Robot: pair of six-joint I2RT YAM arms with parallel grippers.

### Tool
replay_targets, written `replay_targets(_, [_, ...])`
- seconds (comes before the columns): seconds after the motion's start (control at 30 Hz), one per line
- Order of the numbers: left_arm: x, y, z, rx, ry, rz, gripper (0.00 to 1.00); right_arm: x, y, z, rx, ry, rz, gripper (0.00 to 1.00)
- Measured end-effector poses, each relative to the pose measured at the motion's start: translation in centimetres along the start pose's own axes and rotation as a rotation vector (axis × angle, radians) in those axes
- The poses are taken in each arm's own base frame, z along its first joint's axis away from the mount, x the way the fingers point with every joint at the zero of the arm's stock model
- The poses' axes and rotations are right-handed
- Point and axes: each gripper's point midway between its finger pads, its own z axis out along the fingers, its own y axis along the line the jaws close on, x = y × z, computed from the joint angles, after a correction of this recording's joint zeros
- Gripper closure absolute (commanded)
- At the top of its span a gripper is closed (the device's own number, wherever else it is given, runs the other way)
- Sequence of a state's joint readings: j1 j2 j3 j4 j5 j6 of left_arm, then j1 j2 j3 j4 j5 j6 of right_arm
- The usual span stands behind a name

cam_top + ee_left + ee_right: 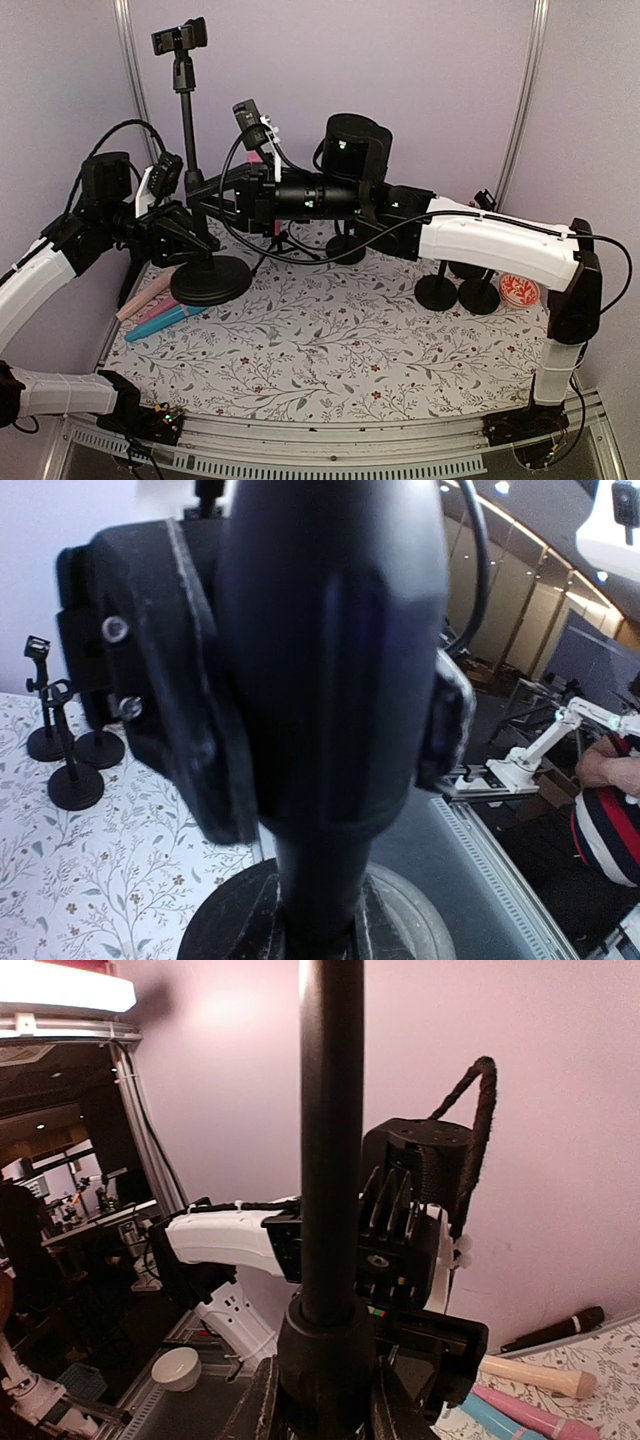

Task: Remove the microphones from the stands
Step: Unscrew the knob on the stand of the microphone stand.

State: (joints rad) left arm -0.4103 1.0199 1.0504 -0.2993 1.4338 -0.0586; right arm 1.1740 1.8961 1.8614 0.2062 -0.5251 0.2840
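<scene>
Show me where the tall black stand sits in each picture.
Top external: the stand rises at left, base held above the floral table cover, the shared landmark.
Left wrist: the stand fills the centre, close and blurred; cover at lower left.
Right wrist: the stand runs up the middle; cover at lower right.

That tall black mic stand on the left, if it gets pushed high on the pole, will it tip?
Probably tippy up high: the tall stand has a thin pole rising well above its round base, so a high push likely tilts it. The wide, thick-looking base probably resists low nudges. The pole looks rigid, not floppy.
</scene>
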Motion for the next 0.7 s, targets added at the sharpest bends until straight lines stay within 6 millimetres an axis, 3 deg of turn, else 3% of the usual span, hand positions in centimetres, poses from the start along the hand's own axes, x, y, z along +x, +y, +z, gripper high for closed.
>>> replay_targets(0.33, [-0.4, -2.6, 0.6, 0.134, 0.011, 0.007, 1.0, -0.4, 3.0, 0.1, -0.32, -0.013, 0.057, 1.0])
replay_targets(0.4, [-0.5, -2.8, 0.6, 0.141, 0.012, 0.003, 1.0, -0.6, 3.2, -0.1, -0.344, -0.019, 0.055, 0.94])
replay_targets(0.43, [-0.6, -2.9, 0.6, 0.142, 0.013, -0.001, 1.0, -0.6, 3.3, -0.2, -0.354, -0.023, 0.056, 0.89])
replay_targets(0.5, [-0.7, -3.0, 0.6, 0.144, 0.014, -0.009, 1.0, -0.8, 3.3, -0.4, -0.37, -0.027, 0.06, 0.54])
replay_targets(0.6, [-0.7, -3.0, 0.6, 0.146, 0.015, -0.023, 1.0, -0.7, 3.2, -0.6, -0.378, -0.024, 0.085, 0.2])
replay_targets(0.7, [-0.8, -2.7, 0.5, 0.127, 0.013, -0.026, 1.0, -0.9, 2.0, -0.6, -0.284, -0.032, 0.117, 0.06])
